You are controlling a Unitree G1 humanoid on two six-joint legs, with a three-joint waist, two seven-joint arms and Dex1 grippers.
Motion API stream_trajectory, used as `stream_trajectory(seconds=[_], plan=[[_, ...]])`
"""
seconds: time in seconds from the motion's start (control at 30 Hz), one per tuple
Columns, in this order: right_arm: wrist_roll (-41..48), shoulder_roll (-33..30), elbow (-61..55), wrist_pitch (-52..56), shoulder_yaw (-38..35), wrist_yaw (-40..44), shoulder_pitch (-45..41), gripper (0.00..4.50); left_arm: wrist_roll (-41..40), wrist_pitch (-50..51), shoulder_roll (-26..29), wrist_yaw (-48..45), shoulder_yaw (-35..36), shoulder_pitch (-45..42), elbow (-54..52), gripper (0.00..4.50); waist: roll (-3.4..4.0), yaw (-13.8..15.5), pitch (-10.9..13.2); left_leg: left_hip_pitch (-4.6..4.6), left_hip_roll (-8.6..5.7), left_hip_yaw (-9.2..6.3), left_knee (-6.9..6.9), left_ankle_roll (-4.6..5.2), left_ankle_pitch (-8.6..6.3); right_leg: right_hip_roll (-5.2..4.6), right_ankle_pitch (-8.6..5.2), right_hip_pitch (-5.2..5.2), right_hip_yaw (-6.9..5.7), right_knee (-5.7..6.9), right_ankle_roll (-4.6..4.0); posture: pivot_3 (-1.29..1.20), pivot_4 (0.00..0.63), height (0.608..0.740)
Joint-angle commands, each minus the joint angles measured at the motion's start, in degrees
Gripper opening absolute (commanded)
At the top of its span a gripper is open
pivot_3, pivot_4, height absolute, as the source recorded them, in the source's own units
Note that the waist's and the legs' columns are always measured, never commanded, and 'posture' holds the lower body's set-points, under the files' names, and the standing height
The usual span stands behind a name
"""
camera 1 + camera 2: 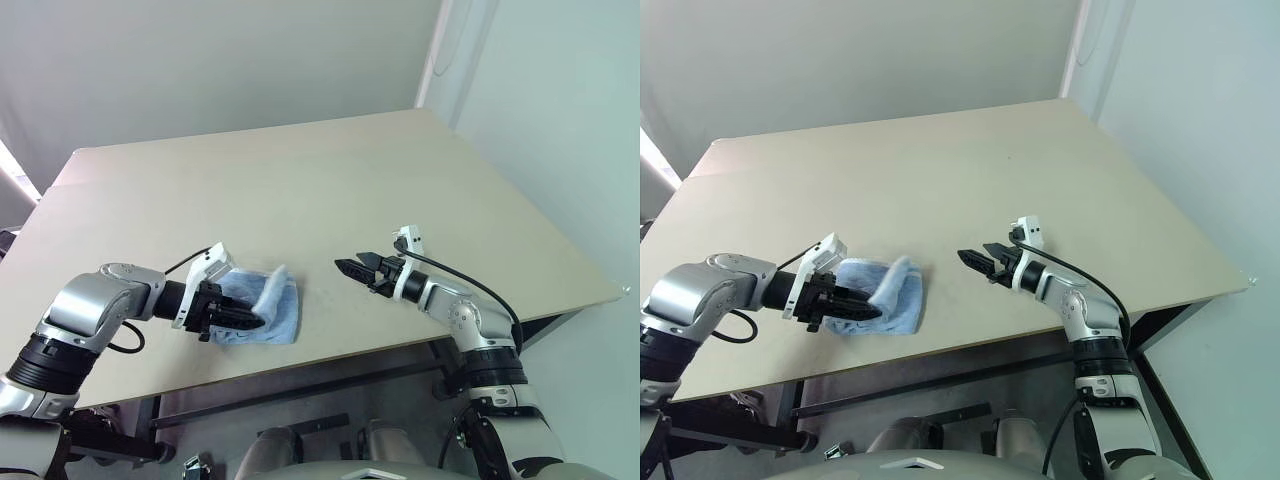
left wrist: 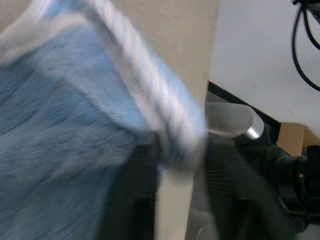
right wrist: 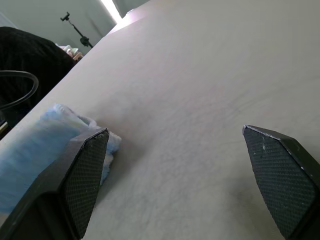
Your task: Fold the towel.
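The light blue towel (image 1: 278, 300) lies bunched and folded over near the table's front edge, left of centre, its whitish hem (image 2: 150, 95) running across the left wrist view. My left gripper (image 1: 250, 320) holds up the hem of the towel from the left. Its black fingers (image 2: 131, 200) stand a little apart, with the hem pinched between their tips. My right gripper (image 1: 352, 268) hovers just over the bare table to the right of the towel and points at it. It is open wide, with nothing between its fingers (image 3: 85, 175). The towel (image 3: 45, 140) lies beyond one of them.
The beige table (image 1: 300, 170) stretches away behind both grippers. Its front edge (image 1: 330, 350) runs close under the towel, and its right corner (image 1: 620, 290) is near the pale wall. A black cable (image 1: 470, 285) loops off the right wrist.
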Motion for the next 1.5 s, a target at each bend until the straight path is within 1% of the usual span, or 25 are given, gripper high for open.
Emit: stream_trajectory(seconds=[0.03,0.13,0.23,0.3,0.37,0.4,0.47,0.63,0.7,0.77,0.87,0.97,1.07,1.17,1.27,1.37,1.5], plan=[[-0.02,-0.29,0.05,-1.25,-0.09,0.19,-1.71,4.50,-0.85,-0.35,0.48,0.99,3.64,-0.55,-2.26,2.89,-0.01,0.04,0.00,0.00,0.00,-0.01,0.01,0.00,0.00,0.00,0.00,0.00,0.00,0.01,0.00,0.00,0.000,0.740],[0.02,-0.35,0.30,-1.41,0.18,0.48,-1.82,4.50,-1.76,-2.20,0.36,1.90,7.12,-0.45,-3.43,2.89,-0.01,0.05,0.01,0.00,0.00,-0.01,0.07,0.00,0.00,0.01,0.00,0.01,-0.01,0.05,0.00,0.00,0.000,0.740],[0.02,-0.41,0.19,-1.61,0.69,1.22,-1.81,4.50,-2.30,-8.38,-1.95,4.31,13.89,0.77,-4.34,2.89,-0.01,0.04,0.01,0.00,0.00,-0.01,0.09,0.00,0.00,0.00,0.00,0.01,-0.01,0.06,0.01,0.00,0.000,0.740],[0.45,-0.35,0.10,-1.83,0.60,1.94,-2.08,4.50,1.34,-14.85,-1.88,4.97,15.01,3.04,-3.70,2.89,0.00,-0.06,0.00,0.01,0.00,-0.01,0.08,0.00,0.00,-0.01,0.00,0.01,-0.01,0.07,0.00,0.00,0.000,0.740],[1.21,-0.22,-0.18,-2.05,0.45,3.16,-2.53,4.50,2.18,-16.17,-2.35,5.60,15.35,3.68,-1.10,2.89,0.02,0.01,0.00,0.03,0.00,0.01,0.05,0.00,0.00,-0.01,0.00,0.00,0.03,0.07,0.00,0.00,0.000,0.740],[1.25,-0.17,-0.57,-2.63,0.61,3.85,-2.62,4.50,2.44,-18.10,-3.75,6.41,15.81,3.53,0.39,2.89,0.02,0.08,0.00,0.03,0.00,0.01,0.05,0.00,0.00,0.00,0.00,0.00,0.03,0.08,0.00,0.00,0.000,0.740],[1.21,-0.06,-1.36,-3.04,1.15,4.91,-2.83,4.50,3.41,-25.18,-8.79,8.88,16.95,3.01,3.56,2.89,0.02,0.36,0.00,0.03,0.00,0.00,0.11,0.00,0.00,0.06,0.01,0.02,0.01,0.10,0.00,0.00,0.000,0.740],[1.90,0.09,-2.95,-3.24,2.24,7.47,-2.44,4.50,7.77,-34.55,-17.74,9.89,13.16,1.55,11.68,2.89,-0.04,1.51,-0.03,0.15,-0.02,0.02,0.22,0.00,0.00,0.06,0.05,0.21,-0.01,0.08,0.06,0.00,0.000,0.740],[3.24,-0.40,-4.79,-2.40,2.55,9.40,-1.65,4.50,10.08,-37.15,-20.35,10.19,11.13,1.18,14.64,2.89,-0.04,1.74,-0.03,0.15,-0.01,0.02,0.21,0.00,0.00,0.08,0.06,0.22,-0.01,0.08,0.06,0.00,0.000,0.740],[4.23,-1.30,-7.19,-1.10,3.29,10.92,-0.58,4.50,12.90,-40.66,-20.82,8.26,8.15,3.96,14.84,2.89,-0.05,1.76,-0.04,0.15,-0.01,0.02,0.21,0.01,0.01,0.08,0.12,0.21,-0.01,0.09,0.16,0.00,0.000,0.740],[4.57,-2.31,-8.99,0.37,3.91,11.09,0.54,4.50,16.03,-45.76,-20.36,6.38,5.38,7.84,14.92,2.89,-0.05,1.55,-0.04,0.14,-0.02,0.07,0.17,0.03,-0.01,0.06,0.13,0.19,0.03,0.06,0.17,0.00,0.000,0.740],[4.21,-2.55,-9.87,0.63,4.69,10.37,1.49,4.50,17.98,-49.89,-20.91,6.54,4.73,10.15,17.42,2.89,-0.05,1.71,-0.05,0.14,0.02,0.07,0.18,0.03,-0.01,0.02,0.06,0.18,0.04,0.06,0.02,0.00,0.000,0.740],[4.01,-2.81,-10.62,0.72,5.10,9.80,1.88,4.50,19.99,-54.72,-21.86,7.37,4.44,10.93,22.21,2.89,0.00,1.83,-0.08,0.20,0.05,0.04,0.22,0.03,-0.01,0.03,0.08,0.24,0.01,0.08,-0.02,0.00,0.000,0.740],[4.60,-3.51,-11.15,1.40,4.94,9.75,1.69,4.50,21.05,-57.49,-23.05,8.12,4.19,10.28,26.00,2.89,0.02,1.83,-0.09,0.46,0.04,0.06,0.22,0.01,-0.02,0.00,-0.04,0.51,0.01,0.05,0.18,0.00,0.000,0.740],[4.95,-4.35,-11.11,2.38,5.08,10.30,1.35,4.50,20.83,-58.34,-24.59,8.69,4.40,9.18,28.38,2.89,0.04,1.83,-0.10,0.83,0.04,0.06,0.15,-0.11,-0.11,-0.04,-0.08,0.87,-0.01,-0.05,0.22,0.00,0.000,0.740],[5.13,-4.99,-10.98,3.18,5.80,11.13,1.13,4.50,20.55,-58.43,-25.42,8.76,4.37,8.74,28.70,2.89,0.07,1.88,-0.12,0.87,0.05,0.04,0.16,-0.14,-0.13,-0.06,-0.09,0.90,-0.05,-0.06,0.23,0.00,0.000,0.740],[6.29,-5.03,-11.03,5.83,6.58,11.81,1.21,4.50,17.02,-54.15,-23.86,6.97,6.17,9.35,24.12,2.89,0.08,1.83,-0.13,0.86,0.05,0.03,0.16,-0.13,-0.12,-0.06,-0.09,0.91,-0.07,-0.05,0.23,0.00,0.000,0.740]])
